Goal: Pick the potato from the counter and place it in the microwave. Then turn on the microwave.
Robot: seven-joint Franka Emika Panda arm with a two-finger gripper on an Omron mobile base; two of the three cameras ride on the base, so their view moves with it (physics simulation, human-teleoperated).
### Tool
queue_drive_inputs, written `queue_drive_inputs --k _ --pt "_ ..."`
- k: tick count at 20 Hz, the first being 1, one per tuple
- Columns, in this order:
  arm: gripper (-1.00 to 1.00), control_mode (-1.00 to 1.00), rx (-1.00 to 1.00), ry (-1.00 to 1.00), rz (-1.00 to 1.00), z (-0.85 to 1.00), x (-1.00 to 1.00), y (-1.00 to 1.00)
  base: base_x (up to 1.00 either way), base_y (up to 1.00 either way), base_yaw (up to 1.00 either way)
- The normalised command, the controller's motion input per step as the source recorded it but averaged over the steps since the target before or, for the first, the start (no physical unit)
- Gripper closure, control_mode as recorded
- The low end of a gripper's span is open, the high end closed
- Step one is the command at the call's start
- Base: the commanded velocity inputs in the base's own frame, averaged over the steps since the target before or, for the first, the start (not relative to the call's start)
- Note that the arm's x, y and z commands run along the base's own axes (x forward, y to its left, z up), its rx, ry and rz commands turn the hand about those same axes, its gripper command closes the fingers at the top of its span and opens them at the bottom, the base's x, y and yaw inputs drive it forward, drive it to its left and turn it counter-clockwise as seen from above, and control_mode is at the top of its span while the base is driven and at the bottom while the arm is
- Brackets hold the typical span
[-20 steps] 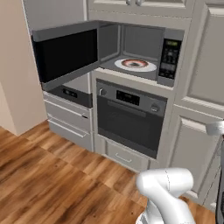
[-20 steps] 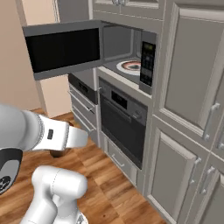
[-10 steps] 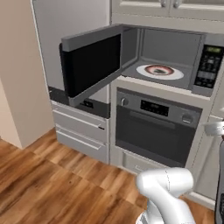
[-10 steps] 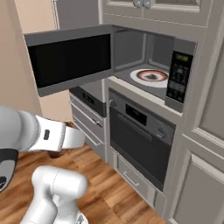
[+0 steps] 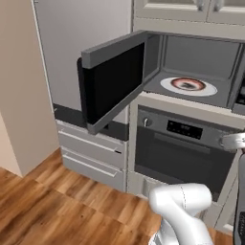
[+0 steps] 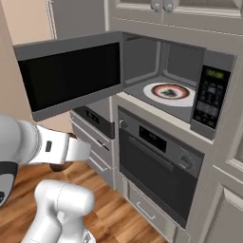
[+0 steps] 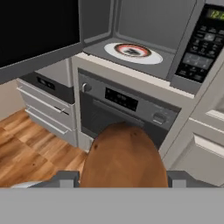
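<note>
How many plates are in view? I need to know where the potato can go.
1. The white plate lies inside the open microwave, above the oven. No other shows, though closed cabinets could hide more.

Base views flank open microwave [image 5: 191, 72]; hand view closer.

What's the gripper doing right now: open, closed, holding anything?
Gripper: closed on the potato, which sits between its fingers, facing the open microwave.
</note>
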Motion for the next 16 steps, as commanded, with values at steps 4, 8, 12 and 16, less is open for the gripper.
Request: queue_drive_inputs --k 4,8,12,16 --pt "1.00 1.00 0.00 0.00 0.00 0.00 0.00 0.00 0.77 0.00 -0.10" --pt "1.00 1.00 0.00 0.00 0.00 0.00 0.00 0.00 0.68 0.00 -0.09" --pt "1.00 1.00 0.00 0.00 0.00 0.00 0.00 0.00 0.58 0.00 -0.08" --pt "1.00 1.00 0.00 0.00 0.00 0.00 0.00 0.00 0.52 0.00 -0.08"
